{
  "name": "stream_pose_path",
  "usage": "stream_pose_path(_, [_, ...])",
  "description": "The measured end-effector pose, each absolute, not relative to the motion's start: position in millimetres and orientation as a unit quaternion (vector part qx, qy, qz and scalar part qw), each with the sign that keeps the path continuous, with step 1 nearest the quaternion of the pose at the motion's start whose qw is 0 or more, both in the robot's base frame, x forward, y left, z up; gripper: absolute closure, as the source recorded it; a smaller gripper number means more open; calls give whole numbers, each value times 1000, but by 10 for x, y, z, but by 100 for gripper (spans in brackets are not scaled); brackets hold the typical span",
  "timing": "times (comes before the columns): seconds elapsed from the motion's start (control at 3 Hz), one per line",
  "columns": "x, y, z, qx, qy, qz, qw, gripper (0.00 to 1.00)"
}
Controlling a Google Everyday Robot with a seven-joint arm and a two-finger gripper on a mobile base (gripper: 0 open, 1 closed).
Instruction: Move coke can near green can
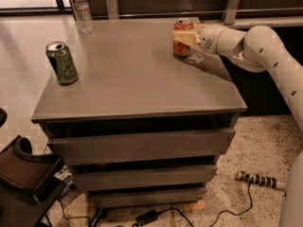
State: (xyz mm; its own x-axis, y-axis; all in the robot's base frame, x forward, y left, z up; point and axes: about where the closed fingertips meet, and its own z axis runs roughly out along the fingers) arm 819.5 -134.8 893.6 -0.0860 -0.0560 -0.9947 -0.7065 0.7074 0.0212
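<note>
The coke can [180, 45] is red-orange with a silver top and stands upright near the back right of the grey cabinet top [137, 74]. My gripper [185, 38] reaches in from the right and is shut on the coke can, its pale fingers [185, 37] wrapped across the can's upper half. The green can [62, 63] stands upright at the left edge of the top, far from the coke can.
A clear plastic water bottle [82, 9] stands at the back left corner. The cabinet has open drawers below. A dark chair [23, 174] is at the lower left, and a striped tool [258, 179] with cables lies on the speckled floor at right.
</note>
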Motion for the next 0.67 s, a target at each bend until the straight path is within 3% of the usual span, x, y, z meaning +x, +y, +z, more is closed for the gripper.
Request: stream_pose_path(0.67, [7716,-1233,9456,-319,681,216,623,100])
